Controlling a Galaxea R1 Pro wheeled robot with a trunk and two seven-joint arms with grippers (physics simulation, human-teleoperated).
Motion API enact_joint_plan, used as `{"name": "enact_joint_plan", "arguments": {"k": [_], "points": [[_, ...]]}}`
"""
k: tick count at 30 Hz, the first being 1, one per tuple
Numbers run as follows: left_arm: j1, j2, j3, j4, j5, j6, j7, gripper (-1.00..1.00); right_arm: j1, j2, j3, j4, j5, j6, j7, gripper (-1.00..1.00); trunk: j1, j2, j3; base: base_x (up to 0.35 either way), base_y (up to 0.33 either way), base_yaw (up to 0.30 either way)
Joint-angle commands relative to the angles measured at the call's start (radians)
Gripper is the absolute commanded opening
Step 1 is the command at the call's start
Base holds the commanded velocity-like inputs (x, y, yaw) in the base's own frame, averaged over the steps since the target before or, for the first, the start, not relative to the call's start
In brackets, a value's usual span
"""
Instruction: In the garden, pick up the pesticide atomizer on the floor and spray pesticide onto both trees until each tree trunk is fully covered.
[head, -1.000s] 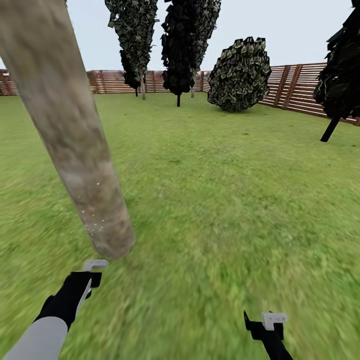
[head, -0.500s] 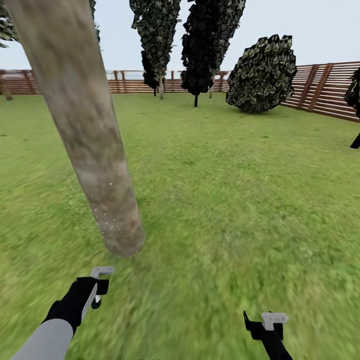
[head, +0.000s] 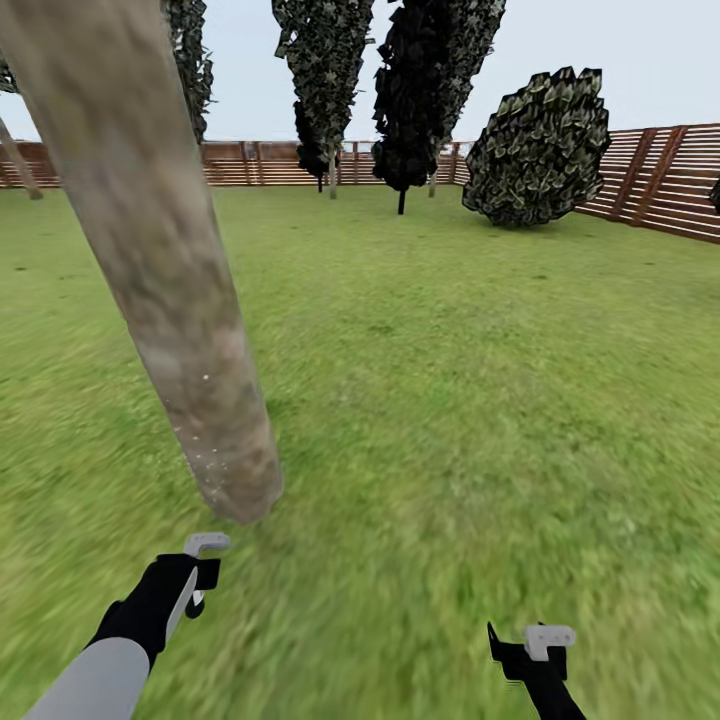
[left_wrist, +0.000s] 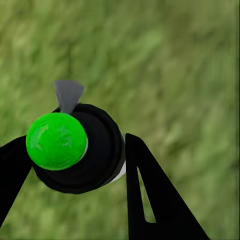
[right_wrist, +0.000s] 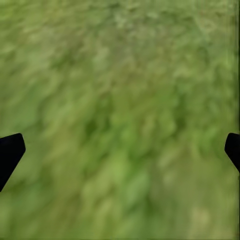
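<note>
A thick mottled beige-brown tree trunk (head: 170, 280) leans across the left of the head view, its foot in the grass (head: 450, 400) just ahead of my left arm. White specks dot its lower part. My left gripper (head: 192, 580) is shut on the pesticide atomizer (head: 205, 545), and the gripper's own pale piece pokes up toward the trunk's foot. In the left wrist view the atomizer (left_wrist: 56, 141) shows a green cap, a black body and a grey nozzle, held between the left gripper's (left_wrist: 75, 142) black fingers. My right gripper (head: 540, 648) hangs low at the right, and in the right wrist view the right gripper (right_wrist: 120, 145) is open over grass.
Dark narrow conifers (head: 325, 70) and a round dark shrub (head: 540, 150) stand far back before the brown slatted fence (head: 650, 170). Another slanted trunk (head: 20, 160) shows at the far left edge. Open lawn stretches to the right of the near trunk.
The whole picture has slid rightward, so the camera has turned left. The trunk stands a little larger and closer. The left gripper still holds the atomizer; the right arm looks unmoved.
</note>
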Motion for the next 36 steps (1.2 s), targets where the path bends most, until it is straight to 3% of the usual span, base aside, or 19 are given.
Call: {"name": "enact_joint_plan", "arguments": {"k": [1,19,29,36], "points": [[0.0,0.0,0.0,0.0,-0.001,0.0,0.0,-1.0,0.0,0.0,0.0,0.0,0.0,0.0,0.0,1.0,0.0,0.0,0.0,0.161,-0.233,0.004],[0.0,-0.001,-0.001,0.0,-0.001,0.0,0.001,-1.0,0.0,0.002,0.0,0.0,0.0,0.0,0.0,1.0,0.0,0.0,0.0,0.13,-0.25,0.24],[0.0,-0.001,0.0,-0.008,-0.001,-0.002,0.001,-1.0,0.0,0.0,0.0,0.0,0.0,0.0,0.0,1.0,0.0,0.0,0.0,0.046,-0.266,0.031],[0.0,-0.002,0.0,-0.008,0.0,-0.002,0.001,-1.0,0.0,0.001,0.0,0.0,0.0,0.0,0.0,1.0,0.0,0.0,0.0,0.0,-0.274,0.259]]}}
